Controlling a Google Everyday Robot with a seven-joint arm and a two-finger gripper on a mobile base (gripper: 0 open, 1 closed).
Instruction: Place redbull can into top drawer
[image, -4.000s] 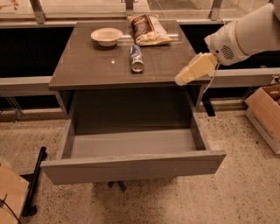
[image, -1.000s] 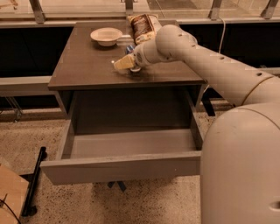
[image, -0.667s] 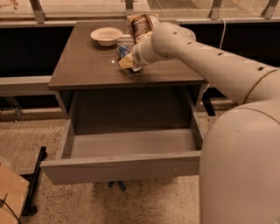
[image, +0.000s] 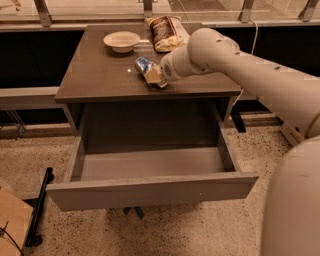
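Note:
The redbull can (image: 143, 64) lies on the brown cabinet top (image: 100, 75), with its silver-and-blue end showing to the left of my gripper and its other end to the right. My gripper (image: 154, 75) is down on the can's middle and hides only that part of it. The top drawer (image: 150, 194) is pulled wide open below the cabinet top. Its light grey inside (image: 150, 162) holds nothing. My white arm reaches in from the right across the cabinet's right half.
A white bowl (image: 121, 40) sits at the back of the cabinet top. A brown-and-yellow snack bag (image: 165, 31) lies to its right, just behind my arm. A cardboard box corner (image: 12, 225) and a black bar (image: 40, 207) are on the speckled floor at lower left.
Four seconds ago my arm was off to the right of the cabinet. It has since swung left onto the can, and the can now sits slightly further left.

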